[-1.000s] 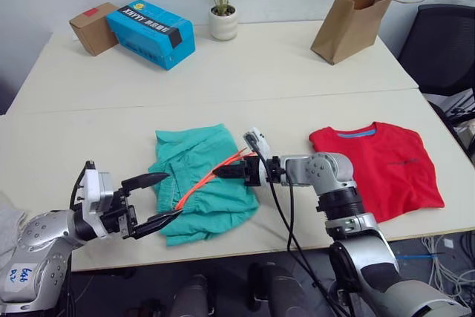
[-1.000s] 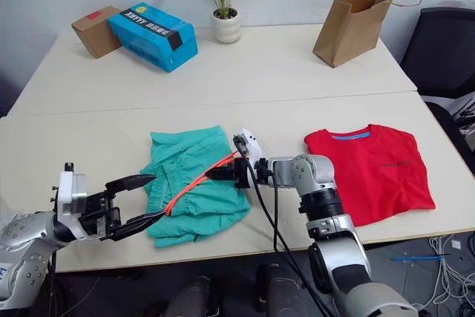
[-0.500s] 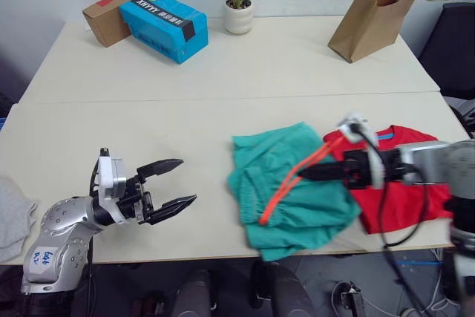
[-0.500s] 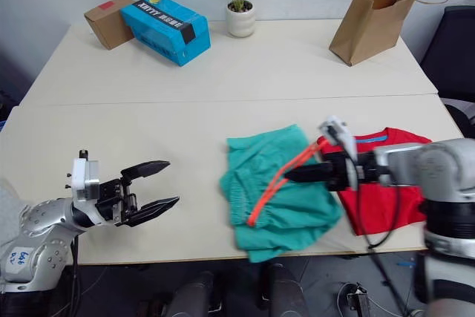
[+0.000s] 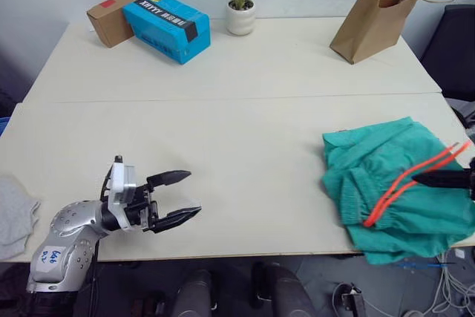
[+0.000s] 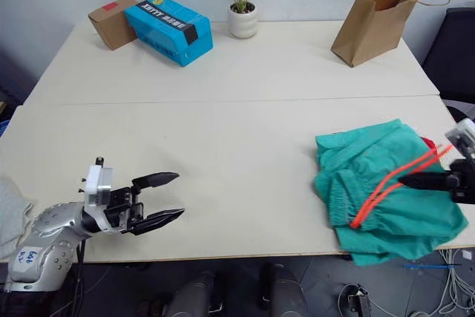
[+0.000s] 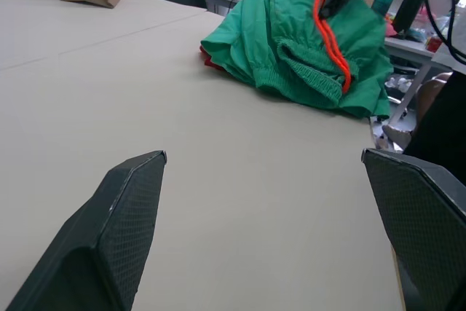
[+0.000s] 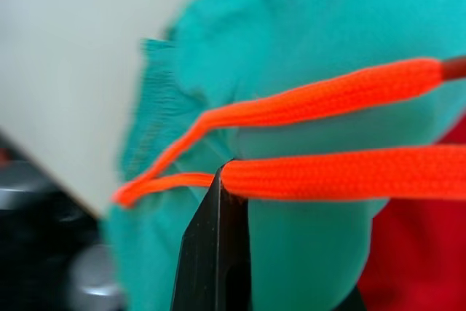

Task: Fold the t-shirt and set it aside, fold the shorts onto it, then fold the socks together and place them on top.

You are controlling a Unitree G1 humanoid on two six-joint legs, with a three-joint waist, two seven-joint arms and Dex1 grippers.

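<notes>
The teal shorts [image 5: 390,187] lie bunched at the table's right end, their orange drawstring [image 5: 404,187] pulled out in a loop. My right gripper [image 5: 429,180] is shut on the shorts at the drawstring, at the right edge of the view. The red t-shirt [image 6: 428,143] lies under the shorts, with only a sliver showing. It also peeks out beneath them in the left wrist view [image 7: 211,60]. My left gripper [image 5: 193,194] hovers open and empty near the front left of the table. Grey socks [image 5: 13,213] lie at the table's far left edge.
At the back of the table [image 5: 245,131] stand a blue box [image 5: 167,26], a cardboard box [image 5: 111,18], a potted plant [image 5: 240,5] and a brown paper bag [image 5: 375,20]. A black chair [image 5: 454,42] is at the back right.
My right gripper has dragged the shorts to the right, from the table's middle onto the red t-shirt, now almost covered. The camera view shifted too. My left gripper stays open.
</notes>
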